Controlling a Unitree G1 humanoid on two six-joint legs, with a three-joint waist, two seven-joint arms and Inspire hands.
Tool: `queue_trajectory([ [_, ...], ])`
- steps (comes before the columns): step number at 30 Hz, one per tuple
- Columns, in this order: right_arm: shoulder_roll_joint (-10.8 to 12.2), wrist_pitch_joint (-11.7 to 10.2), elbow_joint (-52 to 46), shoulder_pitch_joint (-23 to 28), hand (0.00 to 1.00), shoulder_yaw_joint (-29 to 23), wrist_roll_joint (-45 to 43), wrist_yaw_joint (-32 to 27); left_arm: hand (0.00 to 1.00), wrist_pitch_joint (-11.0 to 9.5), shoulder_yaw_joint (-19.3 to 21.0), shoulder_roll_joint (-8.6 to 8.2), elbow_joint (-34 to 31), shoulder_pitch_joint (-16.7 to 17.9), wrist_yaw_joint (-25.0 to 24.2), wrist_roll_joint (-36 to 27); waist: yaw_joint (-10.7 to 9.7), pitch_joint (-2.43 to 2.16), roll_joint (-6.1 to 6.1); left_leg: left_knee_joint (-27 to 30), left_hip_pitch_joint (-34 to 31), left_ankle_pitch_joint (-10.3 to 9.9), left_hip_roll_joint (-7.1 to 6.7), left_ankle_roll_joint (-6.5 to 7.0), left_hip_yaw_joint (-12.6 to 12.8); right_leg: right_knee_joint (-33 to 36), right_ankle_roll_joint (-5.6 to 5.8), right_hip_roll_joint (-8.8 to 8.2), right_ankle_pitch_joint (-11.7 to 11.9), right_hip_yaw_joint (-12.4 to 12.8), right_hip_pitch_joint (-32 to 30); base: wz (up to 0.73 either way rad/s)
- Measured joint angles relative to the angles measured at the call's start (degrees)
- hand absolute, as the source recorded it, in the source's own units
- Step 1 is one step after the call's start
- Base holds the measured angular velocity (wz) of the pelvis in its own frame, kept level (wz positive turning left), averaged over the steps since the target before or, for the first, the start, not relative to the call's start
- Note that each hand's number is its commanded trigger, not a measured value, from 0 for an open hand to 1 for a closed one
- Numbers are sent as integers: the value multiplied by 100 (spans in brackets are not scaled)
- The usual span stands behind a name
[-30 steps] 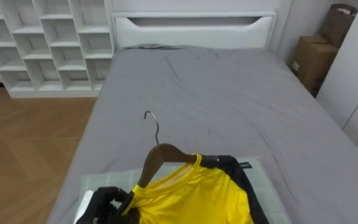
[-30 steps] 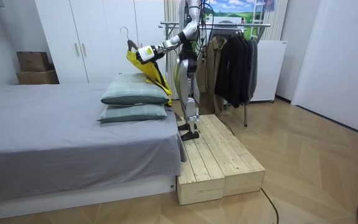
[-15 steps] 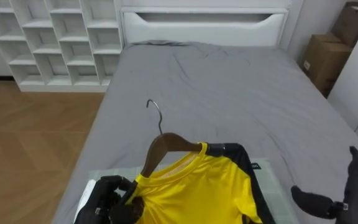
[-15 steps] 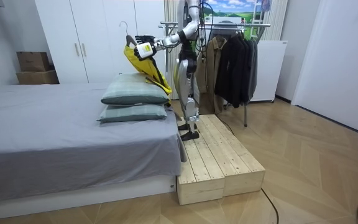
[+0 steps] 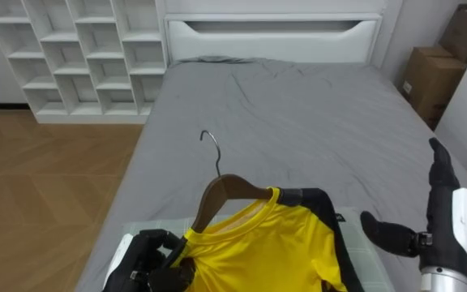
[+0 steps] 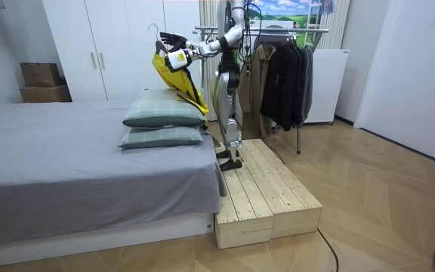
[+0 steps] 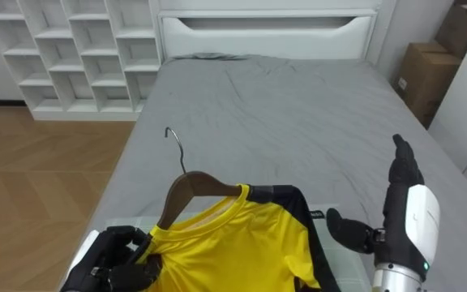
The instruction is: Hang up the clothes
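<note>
The robot is up on the wooden platform [image 6: 266,193] at the foot of the bed [image 5: 298,113], facing across the grey cover, with two green pillows [image 6: 165,113] stacked just in front of it. Behind it is the clothes rack [image 6: 285,68] with dark coats on it.

The left robot hand [image 5: 148,259] is low at the near edge, its dark fingers clenched round the shoulder of the yellow shirt [image 5: 266,251], right where the cloth covers the end of the hanger [image 5: 221,191]. That shirt is on the wooden hanger and held up in the air above the pillows, clear of the bed. It has a black sleeve on the far side. The hanger's metal hook [image 5: 212,150] sticks up free, pointing away from the robot and catching on nothing.

The right robot hand [image 5: 428,235] is out to the right of the shirt and apart from it. It is released, with the fingers straight and pointing up, the thumb spread toward the shirt, and nothing in it.

Across the room are a white headboard [image 5: 270,36], a white cube shelf [image 5: 79,57] on the left and cardboard boxes [image 5: 432,77] on the right.
</note>
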Motion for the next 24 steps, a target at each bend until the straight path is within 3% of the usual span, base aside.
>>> queue_trajectory([
  [4,-114,-116,-131,-10,0,224,-300,157,100,-38,-9,17,-157,-1,-124,-4,60,2,-24,5,-31,1,0,1,6,11,0,0,0,16,-21,-2],
  [10,-464,-112,-132,-49,0,647,-994,754,100,-96,-15,153,-261,-2,-256,19,204,37,-228,13,-56,1,-2,1,-8,-4,0,0,-1,4,-45,1],
  [14,-687,-113,-132,-49,0,798,-1104,1217,100,-96,-29,210,-303,-8,-360,22,288,41,-299,25,-82,-2,-9,5,-22,-4,1,-11,0,-28,-50,2],
  [21,-918,-105,-131,-136,0,1151,-1111,1827,100,-100,-71,298,-329,-14,-400,16,316,47,-323,57,-146,-5,-17,10,-75,-1,1,-14,1,-66,-56,4],
  [24,-930,-63,-131,-137,0,1179,-1251,1992,100,-101,-76,305,-357,-20,-400,17,331,77,-370,69,-183,-5,-17,9,-118,-1,1,-12,1,-109,-68,6],
])
